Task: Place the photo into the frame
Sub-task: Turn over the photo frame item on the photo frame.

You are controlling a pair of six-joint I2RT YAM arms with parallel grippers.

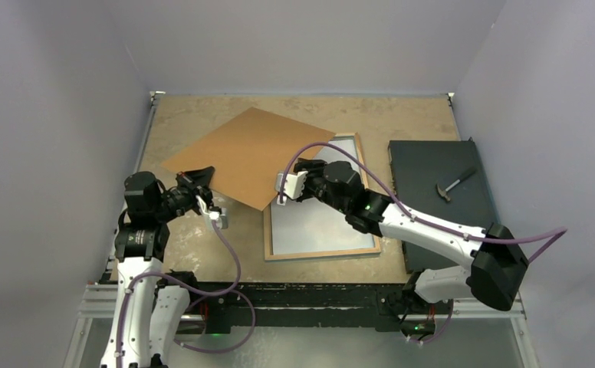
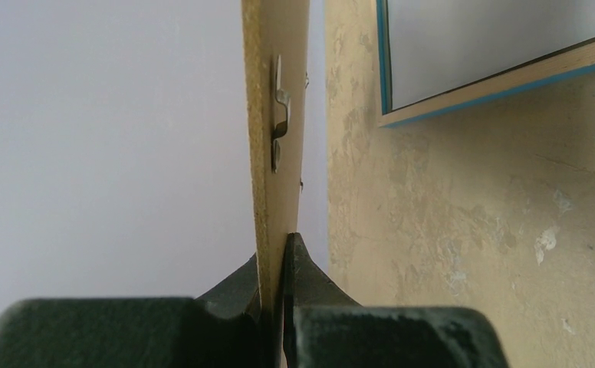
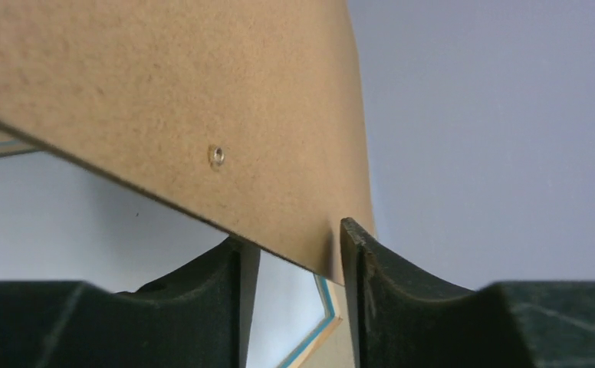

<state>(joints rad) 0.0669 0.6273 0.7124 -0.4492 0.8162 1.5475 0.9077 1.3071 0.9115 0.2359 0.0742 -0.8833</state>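
Note:
The frame (image 1: 321,254) lies flat on the table, wood-coloured rim up, with a blue edge (image 2: 501,83). A plain pale surface fills its opening; I cannot tell whether that is the photo's white back, and no printed picture shows. The brown backing board (image 1: 248,152) is held tilted above the frame's far left corner. My left gripper (image 1: 201,180) is shut on the board's left corner (image 2: 275,253). My right gripper (image 1: 283,190) straddles the board's right edge; its jaws are apart, and one fingertip (image 3: 352,238) touches the board (image 3: 202,107).
A black mat (image 1: 432,222) lies at the right of the table with a hammer (image 1: 454,184) on it. A metal hanger clip (image 2: 279,115) sits on the board's face. Grey walls close in the table on three sides.

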